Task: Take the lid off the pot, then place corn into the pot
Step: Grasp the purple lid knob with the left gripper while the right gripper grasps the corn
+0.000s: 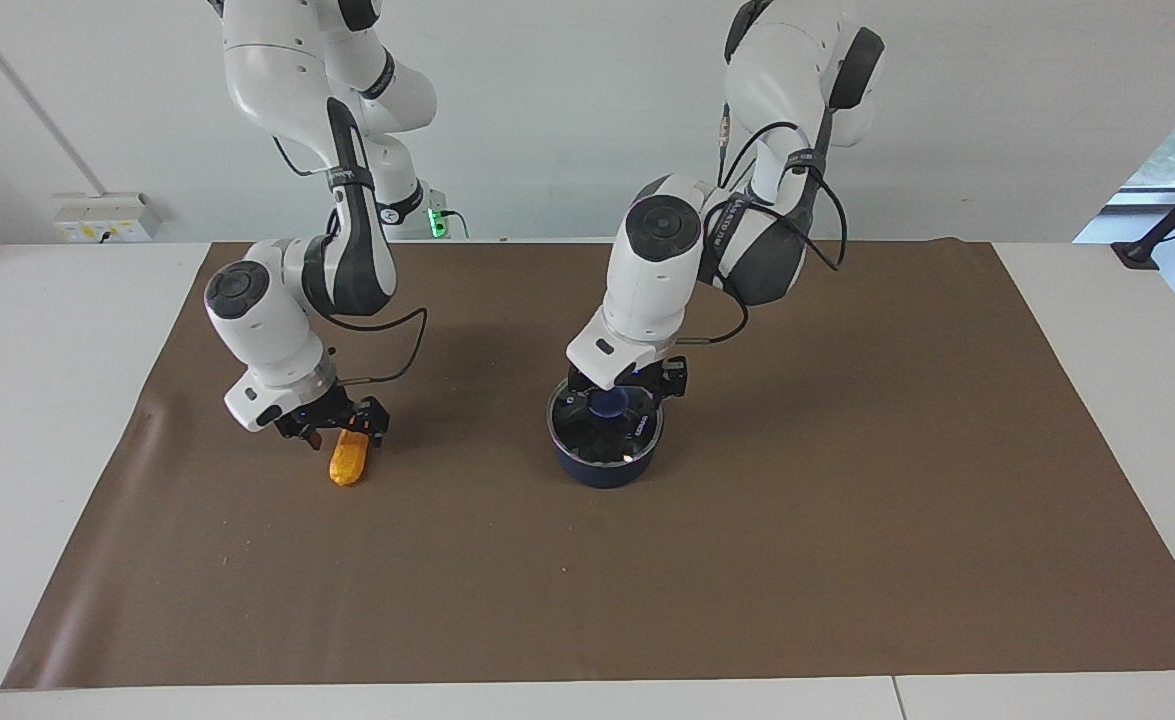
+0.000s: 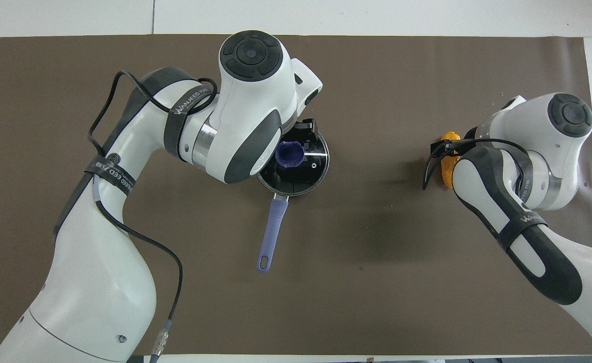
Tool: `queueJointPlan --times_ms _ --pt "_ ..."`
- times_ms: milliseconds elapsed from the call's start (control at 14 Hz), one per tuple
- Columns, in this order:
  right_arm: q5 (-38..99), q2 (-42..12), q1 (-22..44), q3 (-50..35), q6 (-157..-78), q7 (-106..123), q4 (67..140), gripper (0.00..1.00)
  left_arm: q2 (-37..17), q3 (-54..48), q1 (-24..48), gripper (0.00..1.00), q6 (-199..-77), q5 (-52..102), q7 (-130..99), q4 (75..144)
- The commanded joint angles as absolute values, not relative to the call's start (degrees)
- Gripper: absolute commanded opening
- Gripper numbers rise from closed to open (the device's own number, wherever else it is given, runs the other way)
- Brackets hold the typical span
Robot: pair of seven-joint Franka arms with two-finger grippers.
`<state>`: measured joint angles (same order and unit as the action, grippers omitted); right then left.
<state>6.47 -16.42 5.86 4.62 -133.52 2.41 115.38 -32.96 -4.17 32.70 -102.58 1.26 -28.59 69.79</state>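
Two things are being handled at once. The left gripper (image 1: pixel 615 398) hangs right over the pot (image 1: pixel 602 465) near the middle of the mat (image 1: pixel 847 500), its fingers flanking the blue knob (image 1: pixel 607 404) of the lid (image 1: pixel 604 432) — whether they already pinch the knob or stand slightly apart from it I cannot tell. The lid seems to sit on the pot's rim, so the lift looks not yet done. Glass with a thin metal rim is likely stiff, smooth and breakable; the knob is the only sensible hold, and I judge a straight upward pull will keep the disc level and stop it swinging or clipping the rim. The pot itself looks light enough to shift if the lid drags.

The pot's handle (image 2: pixel 271 228) runs from under the left gripper straight toward the robots, so the pot's long axis lies near-to-far.

The right gripper (image 1: pixel 342 428) is low over the corn (image 1: pixel 349 458) toward the right arm's end of the table. Its fingers appear spread on either side of the cob's middle, not closed on it. The corn lies flat on the mat, its long axis running near-to-far under the gripper. It looks small, light, rigid and bumpy — easy to pinch across its narrow width, though a grip at the rounded end could let it pivot or squirt out; mid-length would be safer.
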Motion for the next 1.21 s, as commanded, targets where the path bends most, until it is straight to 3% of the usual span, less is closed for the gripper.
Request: queueJointPlan --times_ms 0,143,214,357,500,786,1000,1143 --pt "7.91 -15.91 5.54 4.48 -132.54 4.40 116.02 0.97 -34.01 -3.60 33.31 1.00 -103.62 0.18 -27.16 69.51" --pt "7.91 -16.35 5.54 4.48 -132.80 4.57 116.10 0.87 -34.01 -3.69 33.57 1.00 -105.20 0.61 -27.16 70.13" --pt "7.91 -16.61 5.36 4.48 -132.80 4.83 116.02 0.74 -34.01 -3.69 34.27 1.00 -105.38 0.70 -27.16 70.31" --pt "7.91 -16.61 5.27 4.48 -132.37 4.92 115.93 0.27 -33.93 -3.69 34.28 1.00 -105.56 0.79 -27.16 71.02" --pt "7.91 -16.61 5.45 4.48 -132.19 4.83 115.93 0.00 -33.93 -3.69 34.54 1.00 -105.82 0.70 -27.16 71.80" --pt "7.21 -16.70 5.80 4.48 -128.52 4.75 113.31 0.00 -33.57 -3.69 34.63 1.00 -106.61 0.62 -27.07 73.21" --pt "7.12 -16.70 6.67 4.48 -115.79 4.13 103.13 0.00 -33.49 -3.69 34.98 0.99 -106.52 0.79 -27.07 73.21" --pt "7.12 -16.70 7.90 4.31 -112.25 3.35 100.38 0.00 -33.49 -3.69 35.16 0.90 -106.44 0.88 -27.07 73.21"
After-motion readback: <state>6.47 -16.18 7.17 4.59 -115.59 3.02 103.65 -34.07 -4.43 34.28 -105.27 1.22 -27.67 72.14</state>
